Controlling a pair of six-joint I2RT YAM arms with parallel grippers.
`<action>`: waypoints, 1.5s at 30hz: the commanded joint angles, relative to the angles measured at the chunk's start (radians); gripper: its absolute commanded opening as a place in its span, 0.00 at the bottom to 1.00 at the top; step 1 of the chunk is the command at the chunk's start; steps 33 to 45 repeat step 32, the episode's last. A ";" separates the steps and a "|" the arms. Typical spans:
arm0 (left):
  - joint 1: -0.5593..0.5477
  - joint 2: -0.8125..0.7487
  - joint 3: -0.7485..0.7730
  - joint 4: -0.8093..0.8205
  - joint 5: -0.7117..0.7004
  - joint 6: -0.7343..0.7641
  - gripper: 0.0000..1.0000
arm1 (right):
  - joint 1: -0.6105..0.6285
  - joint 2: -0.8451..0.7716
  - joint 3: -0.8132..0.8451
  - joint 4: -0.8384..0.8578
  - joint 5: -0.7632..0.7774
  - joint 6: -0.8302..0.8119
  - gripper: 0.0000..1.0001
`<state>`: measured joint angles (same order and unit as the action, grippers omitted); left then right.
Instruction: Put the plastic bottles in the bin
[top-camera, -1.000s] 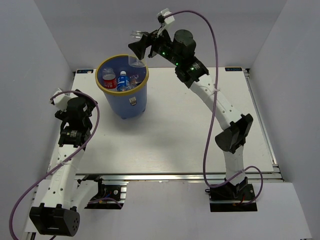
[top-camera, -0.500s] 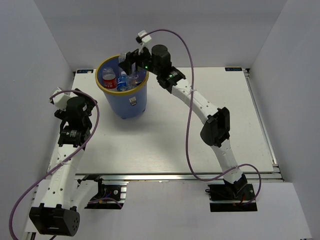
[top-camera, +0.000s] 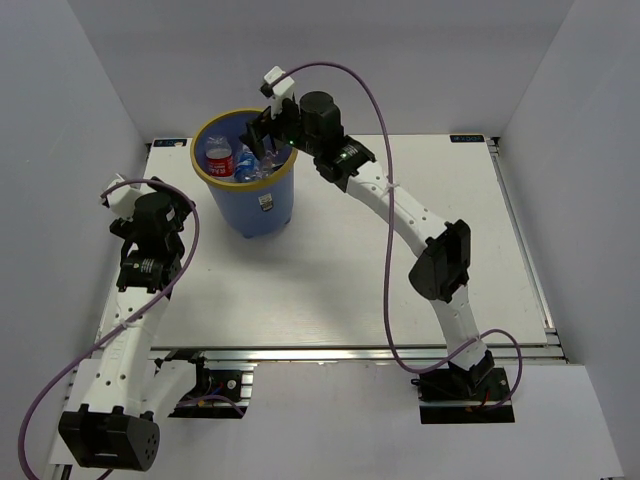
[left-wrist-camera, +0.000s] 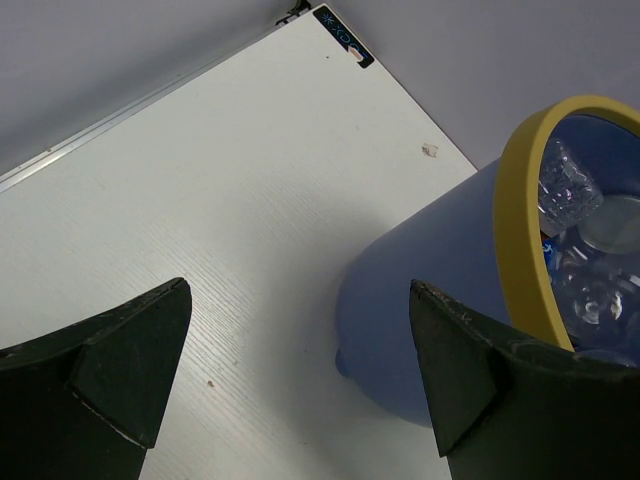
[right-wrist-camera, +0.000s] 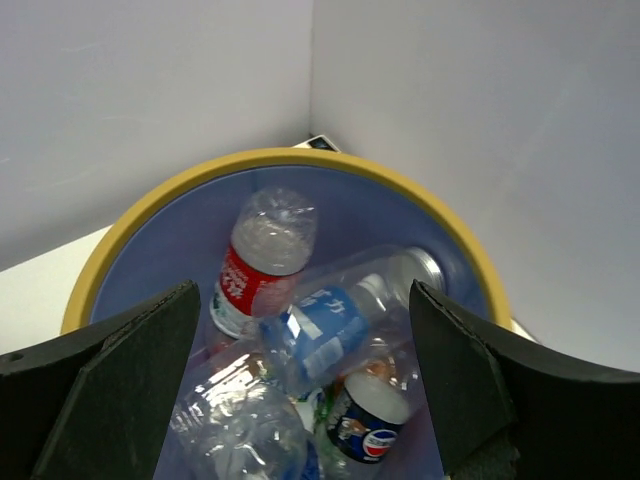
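Plastic bottles (right-wrist-camera: 300, 335) lie heaped inside the bin (top-camera: 262, 215), which stands at the far left of the bench (top-camera: 320, 285); none shows on the bench surface. Within the last second the right gripper (top-camera: 264, 135) has come down from higher above the bin to hang at its mouth. Its jaws stand wide with nothing between them, so whatever it brought has probably dropped in. The left gripper (left-wrist-camera: 298, 300) sits beside the bin, equally wide and empty. The task looks finished or nearly so.
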<state>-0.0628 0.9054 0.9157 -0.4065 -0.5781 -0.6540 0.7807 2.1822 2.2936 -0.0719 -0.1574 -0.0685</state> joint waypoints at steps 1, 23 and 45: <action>-0.002 -0.025 0.032 0.008 -0.002 0.008 0.98 | -0.003 -0.079 0.010 0.014 0.085 -0.039 0.89; 0.376 0.156 -0.018 0.098 0.374 -0.058 0.98 | -0.561 -0.815 -1.251 0.101 0.427 0.461 0.89; 0.455 0.243 -0.046 0.159 0.477 -0.093 0.98 | -0.563 -0.973 -1.464 0.259 0.532 0.596 0.90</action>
